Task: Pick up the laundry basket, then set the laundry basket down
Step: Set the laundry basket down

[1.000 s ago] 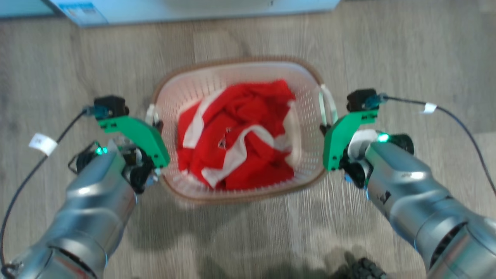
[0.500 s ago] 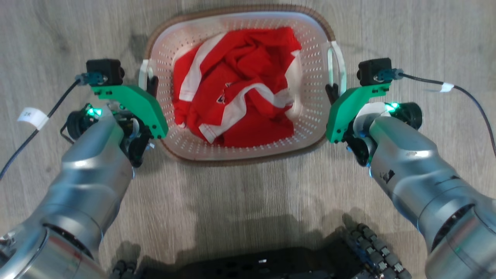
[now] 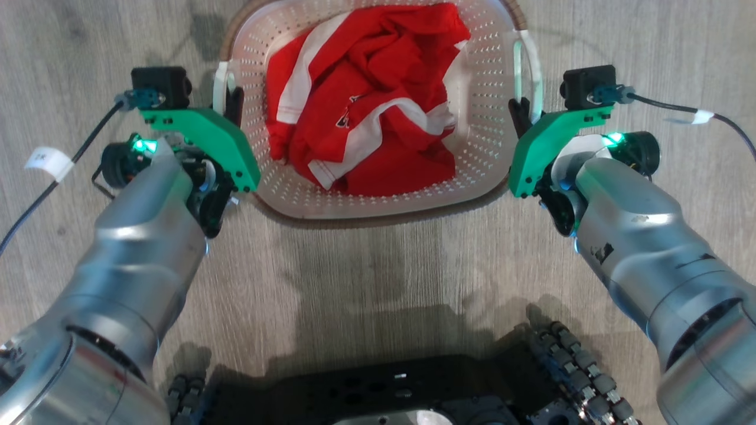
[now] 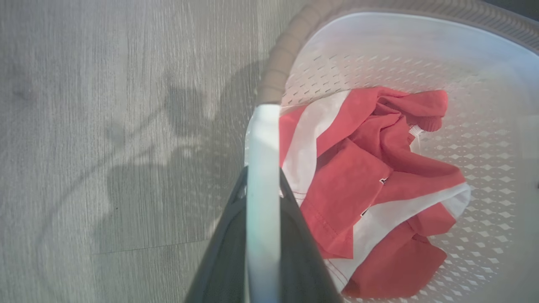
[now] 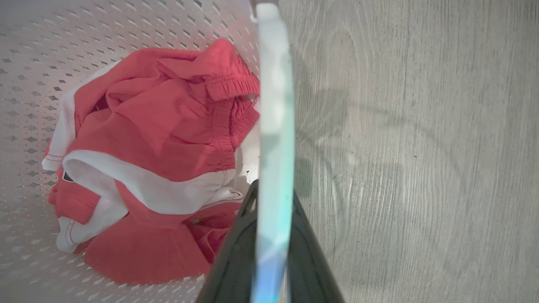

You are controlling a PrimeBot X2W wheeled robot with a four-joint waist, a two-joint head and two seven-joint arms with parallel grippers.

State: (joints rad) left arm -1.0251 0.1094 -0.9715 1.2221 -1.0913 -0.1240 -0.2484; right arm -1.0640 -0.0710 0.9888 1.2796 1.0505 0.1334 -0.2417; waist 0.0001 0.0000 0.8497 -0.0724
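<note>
- The laundry basket (image 3: 487, 130) is sitting at 12 o'clock in the head view, between the two arms, with its far end cut off by the top edge.
- It is a rounded-rectangular tub of white plastic. Its walls are punched with rows of small diamond-shaped holes, and a ribbed brown band is running around the rim.
- A crumpled red garment (image 3: 366, 106) with white stripes and stitched hems is lying bunched inside the basket and covering most of its bottom.
- The left pincer (image 3: 234, 103) is reaching in from 9 o'clock, its two dark fingers closing tightly on the left handle (image 4: 263, 139), a flat, smooth white strap.
- In the left wrist view that strap is running straight up between the fingers of the left pincer (image 4: 263, 174) to the brown rim.
- The right pincer (image 3: 520, 115) is coming in from 3 o'clock and pinching the right handle (image 5: 273, 105) the same way, nearly closed with just the pale, faintly translucent strap between its fingers.
- Grey wood-grain floor (image 3: 378, 265) is spreading out all around the basket, with soft shadows falling beside both handles.
- The robot's black base (image 3: 378, 389) is showing at 6 o'clock.
</note>
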